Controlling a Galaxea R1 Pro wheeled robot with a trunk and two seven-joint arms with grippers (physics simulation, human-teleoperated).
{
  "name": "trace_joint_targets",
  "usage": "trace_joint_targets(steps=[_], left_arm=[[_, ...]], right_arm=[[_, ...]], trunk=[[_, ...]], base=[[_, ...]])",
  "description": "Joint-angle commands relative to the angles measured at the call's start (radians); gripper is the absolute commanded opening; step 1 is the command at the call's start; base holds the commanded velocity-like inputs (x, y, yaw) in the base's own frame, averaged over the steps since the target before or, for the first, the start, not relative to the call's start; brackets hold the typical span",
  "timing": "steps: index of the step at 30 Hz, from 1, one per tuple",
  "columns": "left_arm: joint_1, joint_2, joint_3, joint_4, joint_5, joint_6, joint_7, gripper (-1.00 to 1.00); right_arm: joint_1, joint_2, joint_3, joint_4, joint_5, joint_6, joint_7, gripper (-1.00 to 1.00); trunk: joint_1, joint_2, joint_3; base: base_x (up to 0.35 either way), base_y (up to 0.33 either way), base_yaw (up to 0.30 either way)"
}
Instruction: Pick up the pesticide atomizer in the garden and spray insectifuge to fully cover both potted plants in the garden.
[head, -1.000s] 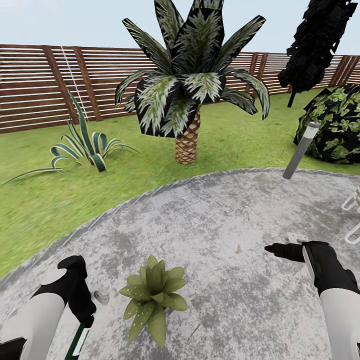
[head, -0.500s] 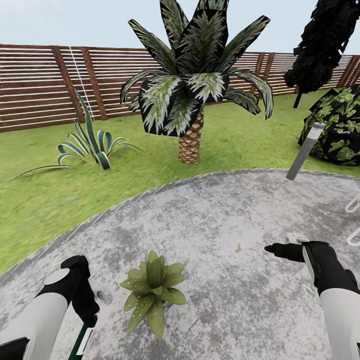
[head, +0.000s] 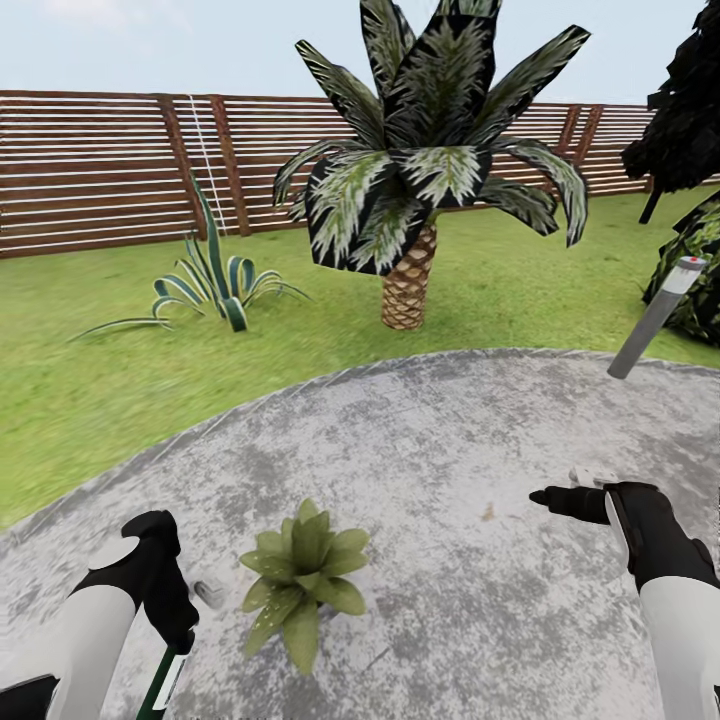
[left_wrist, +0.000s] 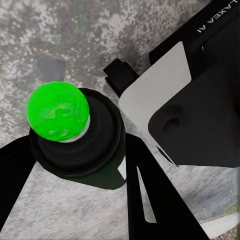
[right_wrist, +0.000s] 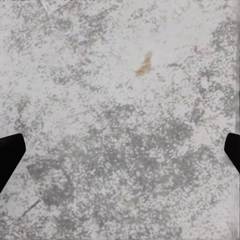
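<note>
The only lettering you can see is on the black housing of the left arm (left_wrist: 210, 75) in the left wrist view: white capitals cut off by the edge, apparently "LAXEA AI", probably part of a longer brand name.

**Background clutter, non-task**

Palm (head: 415, 190) with scaly trunk stood on the lawn just past the paved patch's edge. Striped agave (head: 212, 280) sat to its left, nearer the fence. Tilted grey lamp post (head: 655, 318) with red-dotted cap at right, dark bush (head: 695, 270) behind it.
</note>
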Motion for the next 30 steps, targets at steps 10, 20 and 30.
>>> trace_joint_targets(steps=[10,20,30], left_arm=[[-0.001,-0.001,0.005,-0.001,-0.010,0.028,-0.009,-1.00],[-0.001,-0.001,0.005,-0.001,-0.010,0.039,-0.009,-1.00],[-0.001,-0.001,0.007,-0.001,-0.010,0.045,-0.009,-1.00]], right_arm=[[-0.001,0.000,-0.002,-0.001,0.011,0.002,0.009,1.00],[-0.001,0.000,-0.002,-0.001,0.011,0.002,0.009,1.00],[-0.001,0.001,-0.002,-0.001,0.011,0.002,0.009,1.00]], trunk=[[0.000,0.000,0.005],[0.000,0.000,0.014],[0.000,0.000,0.014]], base=[[0.000,-0.297,0.129],[0.034,-0.062,0.164],[0.206,-0.159,0.085]])
